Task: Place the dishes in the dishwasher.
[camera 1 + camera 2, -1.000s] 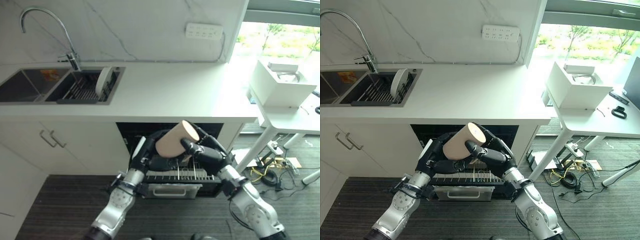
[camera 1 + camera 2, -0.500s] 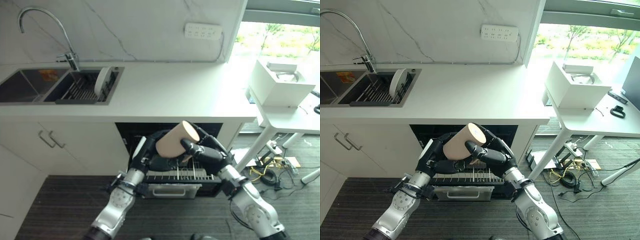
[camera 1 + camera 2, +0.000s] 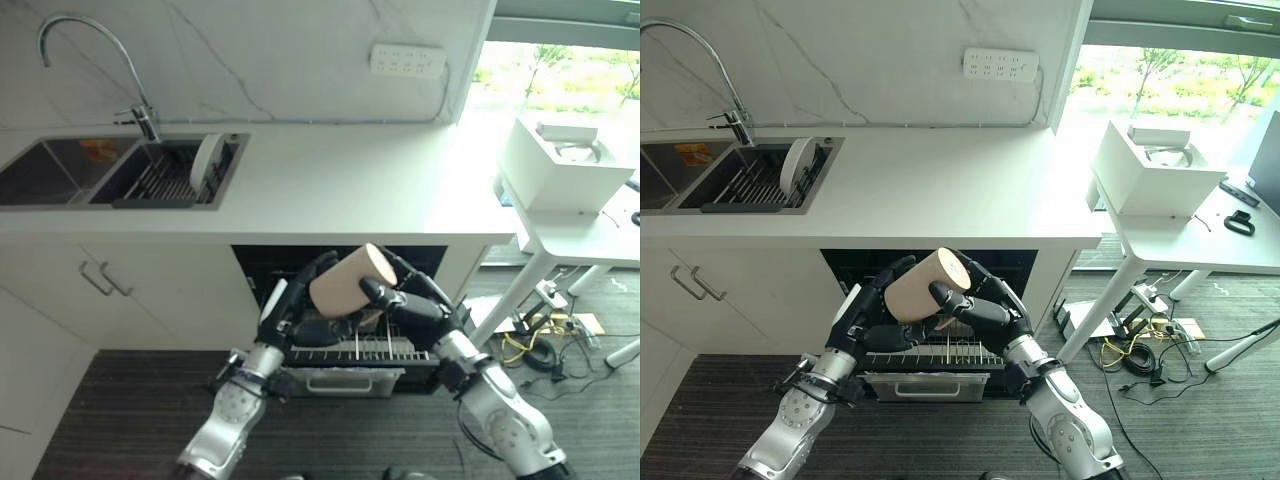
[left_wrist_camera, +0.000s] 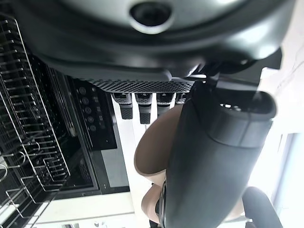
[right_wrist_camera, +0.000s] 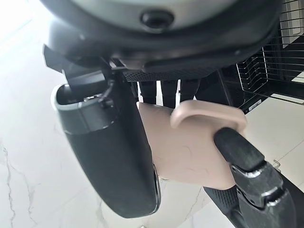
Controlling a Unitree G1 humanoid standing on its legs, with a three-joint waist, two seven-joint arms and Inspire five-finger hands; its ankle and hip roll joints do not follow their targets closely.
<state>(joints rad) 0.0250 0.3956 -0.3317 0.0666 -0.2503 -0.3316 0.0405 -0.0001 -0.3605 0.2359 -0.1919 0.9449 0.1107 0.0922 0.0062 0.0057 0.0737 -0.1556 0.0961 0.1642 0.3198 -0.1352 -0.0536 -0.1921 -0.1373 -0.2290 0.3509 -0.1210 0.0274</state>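
A beige mug (image 3: 345,280) hangs tilted, its bottom facing up and right, above the pulled-out dishwasher rack (image 3: 370,350). My right hand (image 3: 415,305) is shut on it, thumb across its side, with my left thumb at the handle (image 5: 204,116). My left hand (image 3: 300,310) sits at the mug's left end, fingers spread and nearly straight beside it. The left wrist view has the mug (image 4: 152,152) past the thumb (image 4: 213,156). A white plate (image 3: 207,160) stands on edge in the sink's drying rack.
The white countertop (image 3: 340,190) juts out just above the open dishwasher. The sink (image 3: 60,170) and tap (image 3: 140,115) are at the far left. On the right, a side table carries a white box (image 3: 560,165). Cables lie on the floor beneath it.
My left hand's fingers have lifted and spread away from the mug's underside. The mug and right hand have stayed almost in place.
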